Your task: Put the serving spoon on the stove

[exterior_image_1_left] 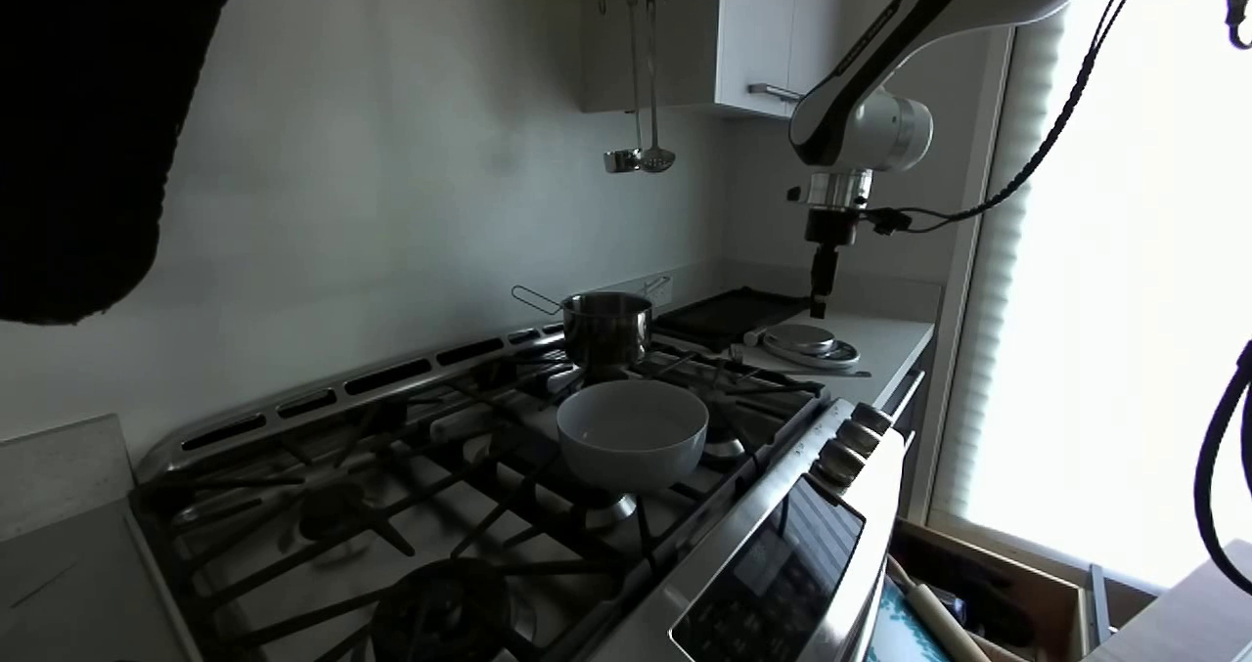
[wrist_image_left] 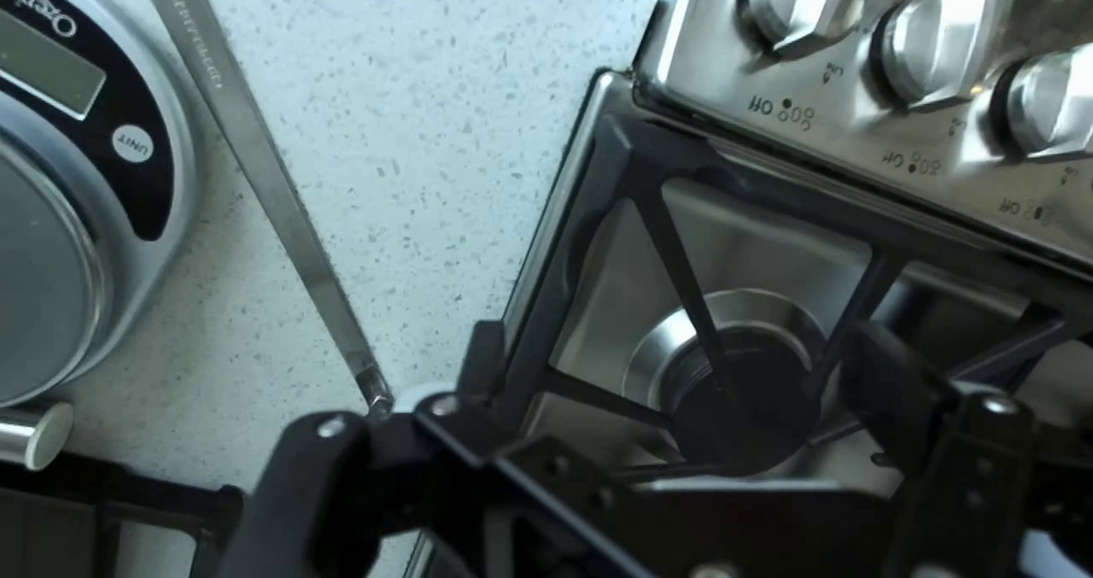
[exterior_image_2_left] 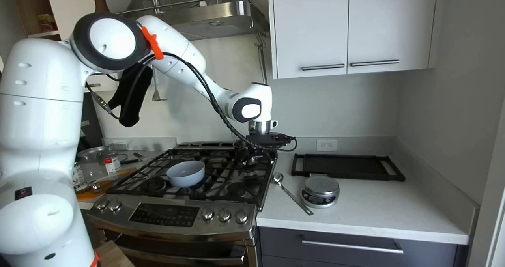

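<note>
While the gripper point(wrist_image_left: 683, 373) hangs above the stove point(exterior_image_2_left: 236, 190), jaws wide and empty, the spoon point(exterior_image_2_left: 294, 197) lies to its scale point(exterior_image_2_left: 321, 186) side on the counter point(exterior_image_2_left: 386, 210), head near the stove-side edge, handle slanting toward the front edge.

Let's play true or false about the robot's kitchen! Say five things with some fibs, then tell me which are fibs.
1. A bowl sits on the stove. True.
2. A pot stands on the stove. True.
3. The bowl is upside down. False: its open side faces up.
4. The gripper is open and isn't holding the serving spoon. True.
5. The serving spoon is already on the stove. False: it lies on the counter, between the stove and the kitchen scale.
</note>
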